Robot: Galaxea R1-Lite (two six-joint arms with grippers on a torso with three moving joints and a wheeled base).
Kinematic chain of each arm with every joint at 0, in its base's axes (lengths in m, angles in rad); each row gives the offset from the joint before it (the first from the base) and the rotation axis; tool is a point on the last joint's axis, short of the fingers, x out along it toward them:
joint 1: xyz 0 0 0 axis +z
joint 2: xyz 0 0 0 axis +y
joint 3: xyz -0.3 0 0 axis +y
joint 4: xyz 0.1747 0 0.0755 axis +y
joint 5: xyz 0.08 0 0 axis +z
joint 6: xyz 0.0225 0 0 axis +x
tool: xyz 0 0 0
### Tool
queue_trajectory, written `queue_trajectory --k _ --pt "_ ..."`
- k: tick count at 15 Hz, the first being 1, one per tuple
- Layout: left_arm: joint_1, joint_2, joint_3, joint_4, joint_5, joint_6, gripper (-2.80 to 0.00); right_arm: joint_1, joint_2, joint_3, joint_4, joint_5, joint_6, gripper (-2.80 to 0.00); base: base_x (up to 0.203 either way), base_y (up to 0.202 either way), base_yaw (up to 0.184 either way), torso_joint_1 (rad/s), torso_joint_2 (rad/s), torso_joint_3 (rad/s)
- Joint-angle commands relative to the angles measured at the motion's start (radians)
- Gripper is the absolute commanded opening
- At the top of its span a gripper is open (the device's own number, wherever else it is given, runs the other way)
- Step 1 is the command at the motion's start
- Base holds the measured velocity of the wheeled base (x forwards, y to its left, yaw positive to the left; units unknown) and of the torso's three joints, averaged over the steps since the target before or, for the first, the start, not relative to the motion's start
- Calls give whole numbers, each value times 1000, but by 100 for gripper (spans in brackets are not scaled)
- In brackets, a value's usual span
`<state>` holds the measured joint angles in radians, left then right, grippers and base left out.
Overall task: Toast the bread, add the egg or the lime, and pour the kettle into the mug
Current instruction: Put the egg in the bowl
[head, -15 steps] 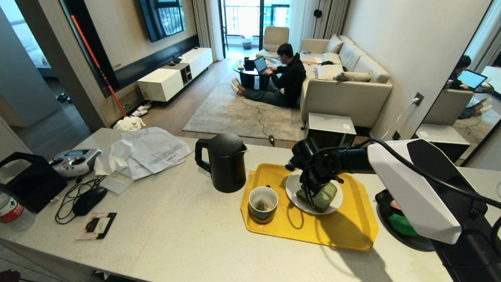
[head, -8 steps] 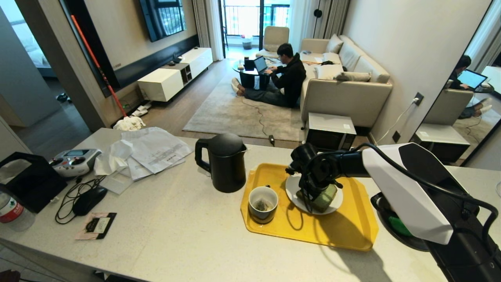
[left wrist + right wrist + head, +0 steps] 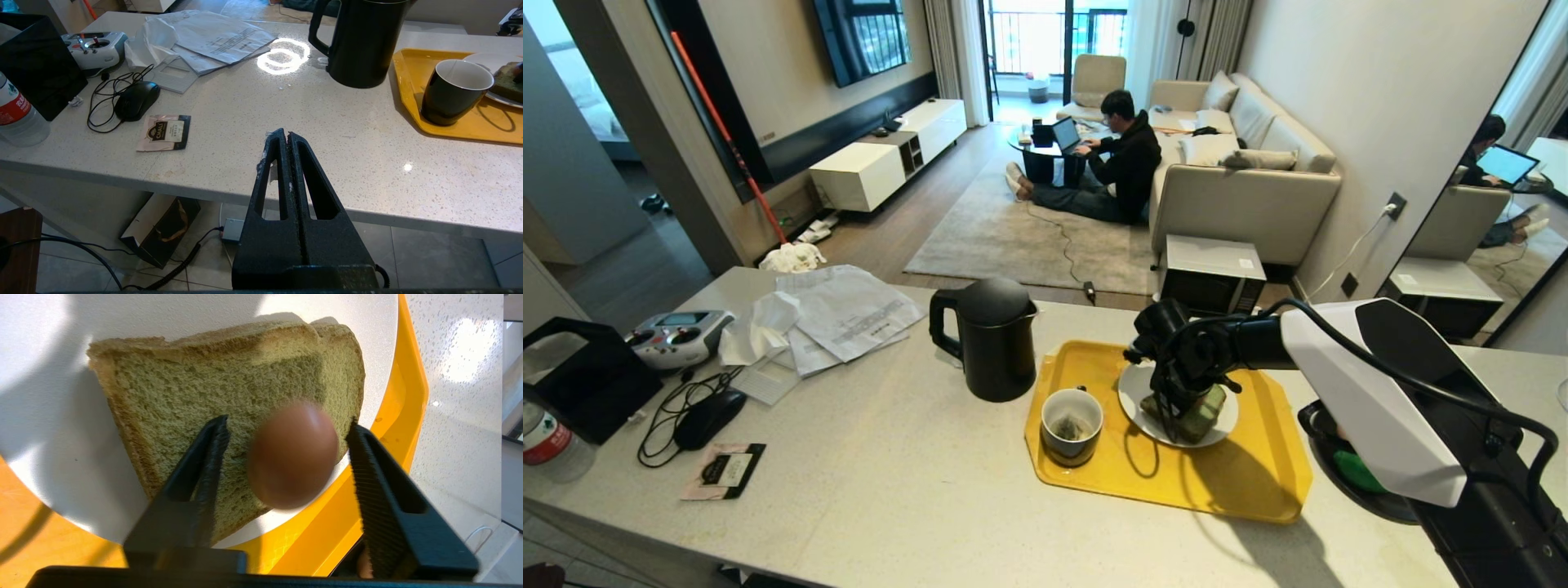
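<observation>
Right hand [image 3: 286, 457] spread, egg [image 3: 292, 455] loose above bread [image 3: 184, 396] edge.

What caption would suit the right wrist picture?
Open right end effector above the bread on its white plate, the egg between its fingers.

Head view high over the counter [image 3: 890, 490], facing the living room, left wrist view low at the counter's edge, looking across it, right wrist view close above the plate [image 3: 41, 416], tray [image 3: 1241, 482] in all three.
</observation>
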<state>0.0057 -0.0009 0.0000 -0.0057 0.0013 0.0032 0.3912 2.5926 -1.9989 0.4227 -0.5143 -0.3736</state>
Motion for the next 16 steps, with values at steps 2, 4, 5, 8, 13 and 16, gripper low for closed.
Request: queue_trajectory --k 2,4,5,8,13,16 --pt "0 -1 0 0 0 0 -280 -5 -3 0 2 -1 -1 0 0 0 0 0 0 0" --pt "2 -1 0 0 0 0 -280 -5 -4 0 2 -1 1 0 0 0 0 0 0 0" --pt "0 -1 0 0 0 0 -280 -5 -5 0 2 -1 1 0 0 0 0 0 0 0" --pt "0 -1 0 0 0 0 -280 -5 -18 0 -8 3 2 0 0 0 0 0 0 0" --pt "2 -1 0 0 0 0 -280 -1 -127 1 -11 65 53 0 0 0 0 0 0 0" --pt "2 -1 0 0 0 0 -280 3 -238 23 -9 82 65 -280 0 0 0 0 0 0"
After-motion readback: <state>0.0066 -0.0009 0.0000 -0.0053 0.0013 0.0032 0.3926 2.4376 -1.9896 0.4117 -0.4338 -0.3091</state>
